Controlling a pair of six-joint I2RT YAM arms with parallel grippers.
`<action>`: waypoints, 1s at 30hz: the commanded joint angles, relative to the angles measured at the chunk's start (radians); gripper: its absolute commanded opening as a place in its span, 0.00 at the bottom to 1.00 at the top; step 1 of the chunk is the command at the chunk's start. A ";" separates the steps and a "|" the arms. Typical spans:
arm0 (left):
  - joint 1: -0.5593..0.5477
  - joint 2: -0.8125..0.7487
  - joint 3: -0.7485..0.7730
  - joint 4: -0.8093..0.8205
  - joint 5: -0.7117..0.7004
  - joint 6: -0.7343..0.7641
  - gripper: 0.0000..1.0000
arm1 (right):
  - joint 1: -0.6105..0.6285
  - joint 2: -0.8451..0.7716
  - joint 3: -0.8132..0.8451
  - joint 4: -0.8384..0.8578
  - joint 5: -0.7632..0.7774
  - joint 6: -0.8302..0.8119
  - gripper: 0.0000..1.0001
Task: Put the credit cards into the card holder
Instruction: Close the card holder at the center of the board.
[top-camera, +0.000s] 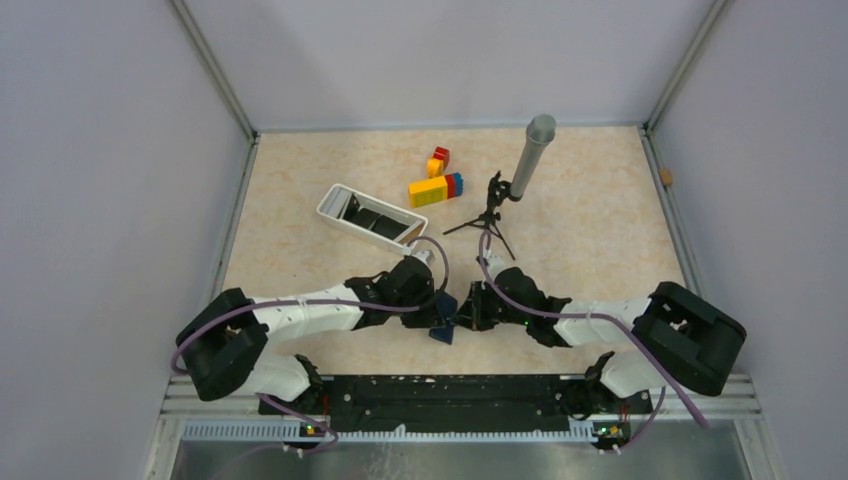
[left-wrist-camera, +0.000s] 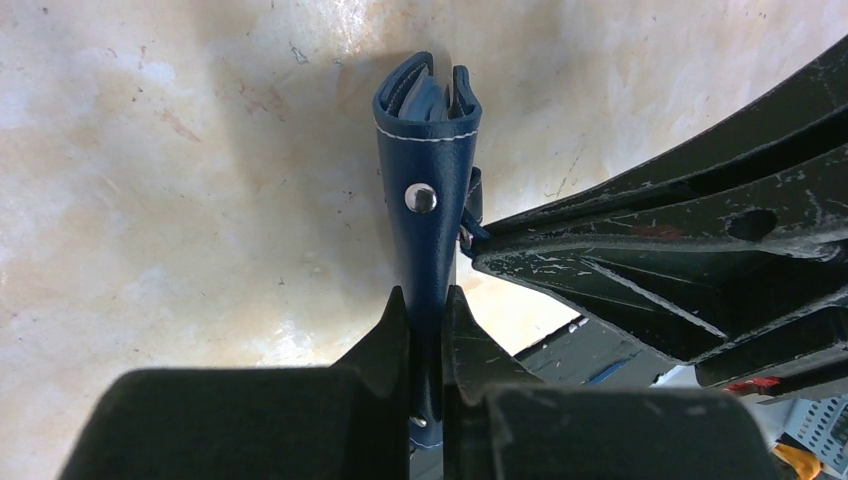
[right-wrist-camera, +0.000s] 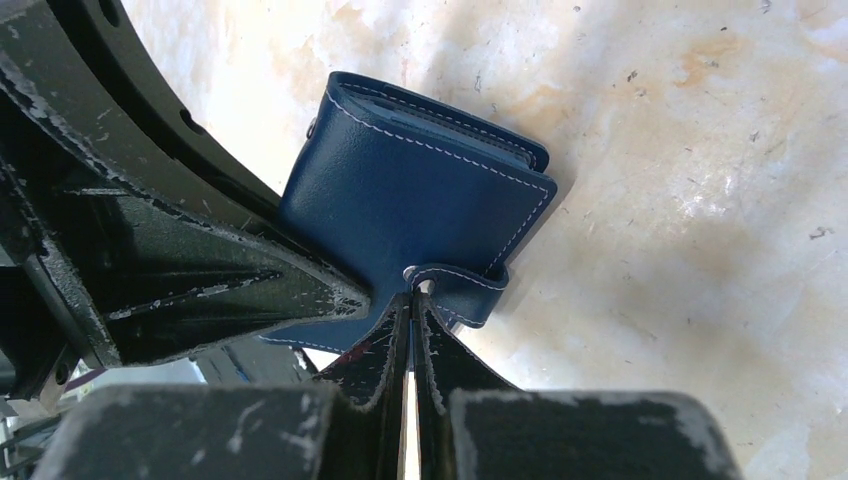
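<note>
Between my two pincers hangs the holder (left-wrist-camera: 425, 160), folded shut over the worktop (top-camera: 600, 220). My left pincer (left-wrist-camera: 427, 300) is clenched on one edge of it, and my right pincer (right-wrist-camera: 412, 300) is clenched on its strap (right-wrist-camera: 470, 290). If I tug the strap too hard, the smooth leather may slide out of my left grip, or the strap may slip free. The cards (top-camera: 378, 220) lie in the tray (top-camera: 355, 228), well ahead of my left pincer. I can read no brand or writing anywhere.
</note>
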 joint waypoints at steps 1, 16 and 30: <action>-0.003 0.029 0.013 -0.055 -0.002 0.027 0.00 | -0.008 -0.041 -0.010 0.066 0.002 -0.021 0.00; -0.003 0.034 0.016 -0.055 0.003 0.031 0.00 | -0.008 -0.001 -0.002 0.102 -0.033 -0.019 0.00; -0.003 0.032 0.011 -0.056 0.000 0.024 0.00 | -0.007 -0.061 -0.001 0.015 0.027 -0.018 0.00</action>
